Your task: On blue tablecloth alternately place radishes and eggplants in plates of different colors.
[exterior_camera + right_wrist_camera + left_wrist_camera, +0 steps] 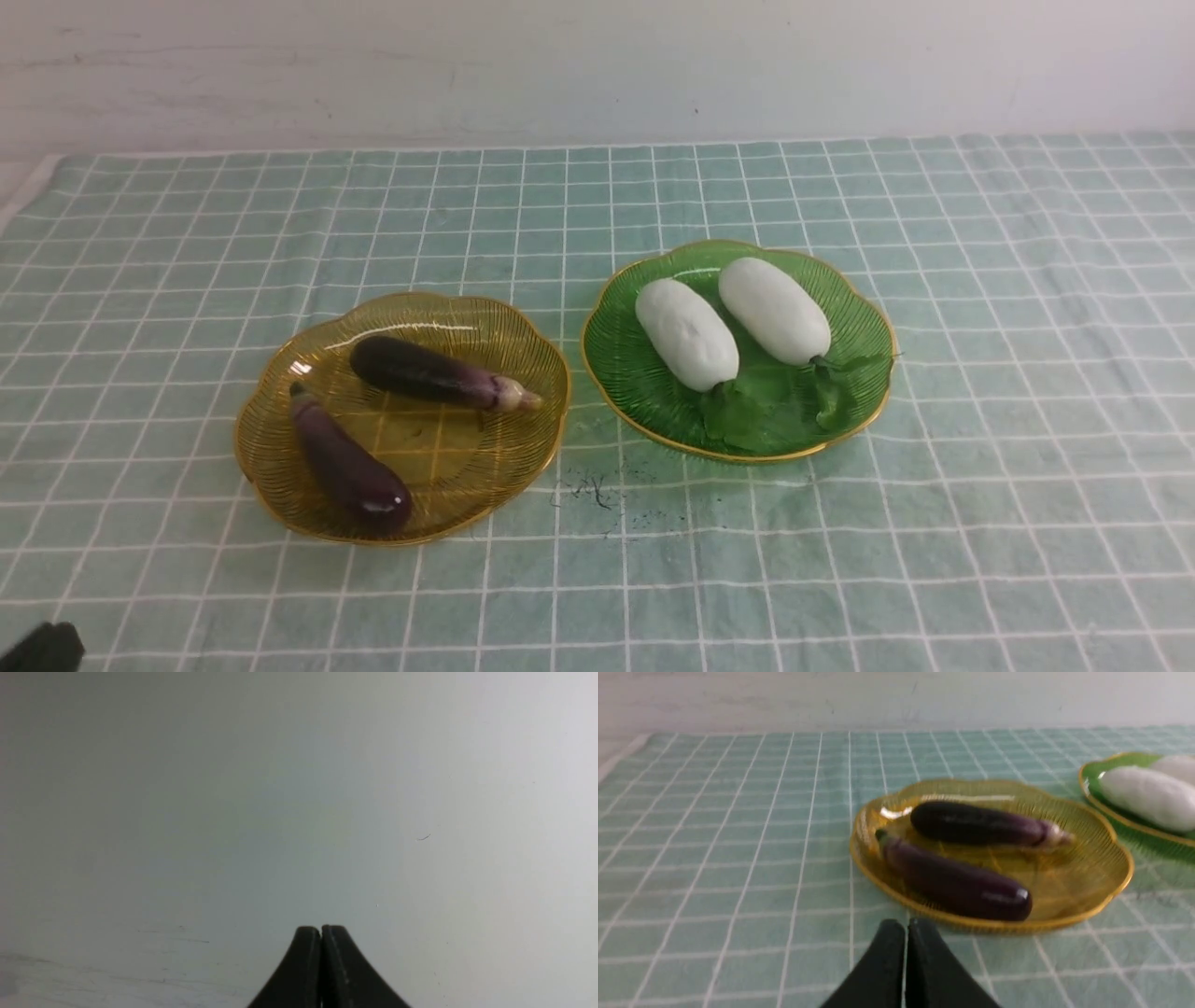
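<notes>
Since sorting looks done, we see both eggplants (373, 429) in yellow plate (523, 345) left of centre, radishes (728, 322) in green plate (607, 364) right of centre, on tablecloth (980, 513). Left tool (906, 933) and right tool (321, 935) closed, empty.

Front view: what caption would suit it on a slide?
Two eggplants lie in the amber plate, two radishes in the green plate, on a blue tablecloth.

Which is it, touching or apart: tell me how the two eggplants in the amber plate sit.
Apart. The front view shows amber plate floor between the far eggplant and the near eggplant; the left wrist view shows a thin gap too.
</notes>
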### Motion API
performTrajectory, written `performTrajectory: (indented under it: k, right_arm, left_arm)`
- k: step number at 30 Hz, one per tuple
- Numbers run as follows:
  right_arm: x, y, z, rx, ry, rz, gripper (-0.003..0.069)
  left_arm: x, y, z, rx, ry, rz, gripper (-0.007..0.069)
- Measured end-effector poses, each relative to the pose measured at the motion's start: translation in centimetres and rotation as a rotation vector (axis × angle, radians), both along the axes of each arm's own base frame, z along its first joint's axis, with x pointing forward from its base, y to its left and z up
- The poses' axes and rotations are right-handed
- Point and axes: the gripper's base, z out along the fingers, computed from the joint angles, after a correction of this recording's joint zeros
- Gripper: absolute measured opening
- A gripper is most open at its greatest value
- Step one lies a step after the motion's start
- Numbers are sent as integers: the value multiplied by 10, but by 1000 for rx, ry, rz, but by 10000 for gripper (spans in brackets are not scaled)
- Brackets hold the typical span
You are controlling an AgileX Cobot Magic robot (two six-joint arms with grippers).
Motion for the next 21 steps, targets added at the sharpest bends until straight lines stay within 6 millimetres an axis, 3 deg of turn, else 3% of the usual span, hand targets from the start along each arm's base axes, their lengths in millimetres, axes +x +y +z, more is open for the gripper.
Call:
performTrajectory:
  k: [1,5,21]
  right_arm:
    - [0,0,0,0,1,0,-15]
    - [0,0,0,0,1,0,-15]
    - [0,0,0,0,1,0,-15]
  left_arm:
    - [0,0,-13,13,34,4,-8]
    - [-1,1,-21,45,98,-1,-8]
    - [-2,1,-22,57,109,-5,-8]
